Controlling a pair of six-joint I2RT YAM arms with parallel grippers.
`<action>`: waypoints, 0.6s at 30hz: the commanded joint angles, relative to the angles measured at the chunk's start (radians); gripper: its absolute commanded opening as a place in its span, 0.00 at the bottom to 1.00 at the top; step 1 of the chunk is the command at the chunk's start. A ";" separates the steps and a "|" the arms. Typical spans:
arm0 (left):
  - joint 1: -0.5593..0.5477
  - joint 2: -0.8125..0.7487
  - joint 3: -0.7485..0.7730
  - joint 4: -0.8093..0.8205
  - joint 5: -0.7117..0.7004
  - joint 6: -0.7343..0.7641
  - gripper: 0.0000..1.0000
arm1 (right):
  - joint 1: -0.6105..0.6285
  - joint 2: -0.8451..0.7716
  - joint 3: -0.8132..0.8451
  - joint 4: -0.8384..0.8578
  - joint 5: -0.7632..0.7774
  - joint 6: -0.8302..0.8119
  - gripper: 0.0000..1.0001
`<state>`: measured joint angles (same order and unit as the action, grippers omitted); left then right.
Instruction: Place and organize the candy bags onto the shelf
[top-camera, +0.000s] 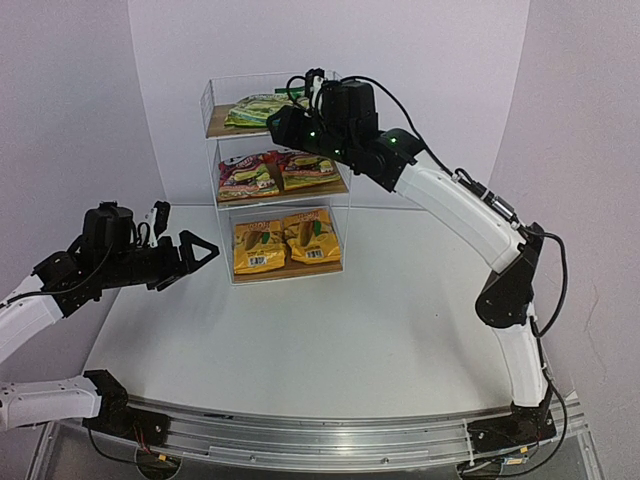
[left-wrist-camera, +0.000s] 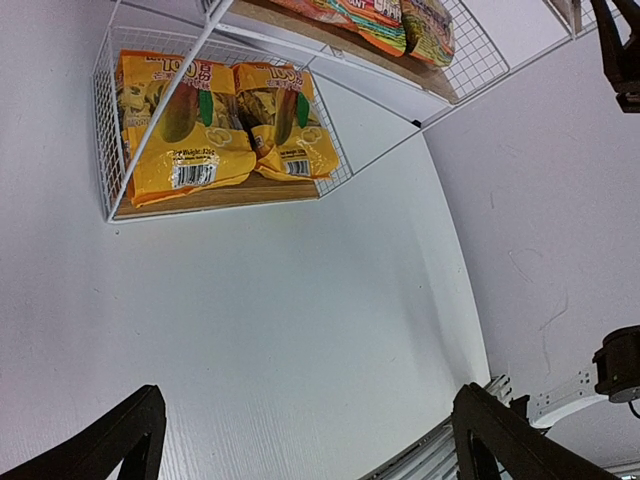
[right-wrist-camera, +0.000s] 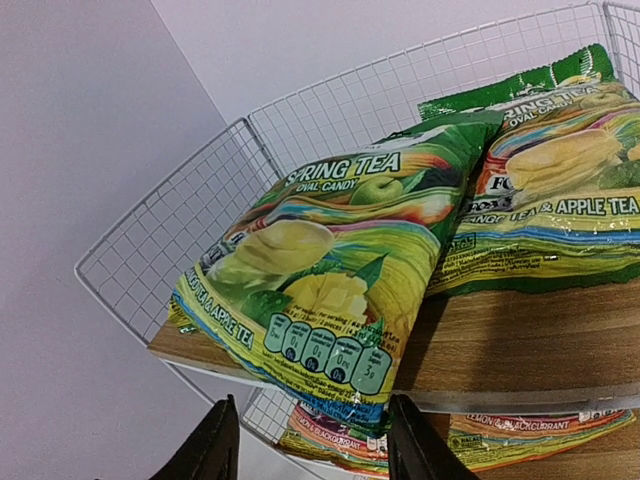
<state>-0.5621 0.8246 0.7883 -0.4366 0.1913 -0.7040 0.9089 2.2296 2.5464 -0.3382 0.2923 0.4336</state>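
Observation:
The shelf (top-camera: 214, 150) stands at the back of the table. Two yellow-orange candy bags (top-camera: 259, 247) (top-camera: 311, 238) lie on its bottom board, two red-magenta ones (top-camera: 247, 175) (top-camera: 308, 168) on the middle board. On the top board (right-wrist-camera: 520, 340) lie two green bags. The nearer green bag (right-wrist-camera: 330, 270) overlaps the farther one (right-wrist-camera: 560, 190) and overhangs the board's front edge. My right gripper (right-wrist-camera: 305, 440) sits at that overhanging edge, fingers apart on either side of it, not pinching it. My left gripper (top-camera: 185, 232) hovers open and empty left of the shelf.
White walls close in behind the shelf and to the right. The shelf's wire sides (left-wrist-camera: 105, 150) rise around each tier. The metal rail (top-camera: 330, 435) with both arm bases runs along the near table edge.

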 joint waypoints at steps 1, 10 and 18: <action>-0.001 -0.020 -0.010 0.022 0.010 0.008 1.00 | 0.001 0.009 0.050 0.045 0.027 -0.012 0.44; -0.001 -0.018 -0.020 0.033 0.016 0.007 0.99 | 0.001 0.005 0.031 0.095 0.002 -0.015 0.00; -0.001 -0.010 -0.023 0.043 0.019 0.010 1.00 | -0.001 -0.039 -0.043 0.092 -0.181 0.000 0.00</action>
<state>-0.5621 0.8146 0.7701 -0.4358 0.1964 -0.7044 0.9078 2.2333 2.5397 -0.2857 0.2567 0.4236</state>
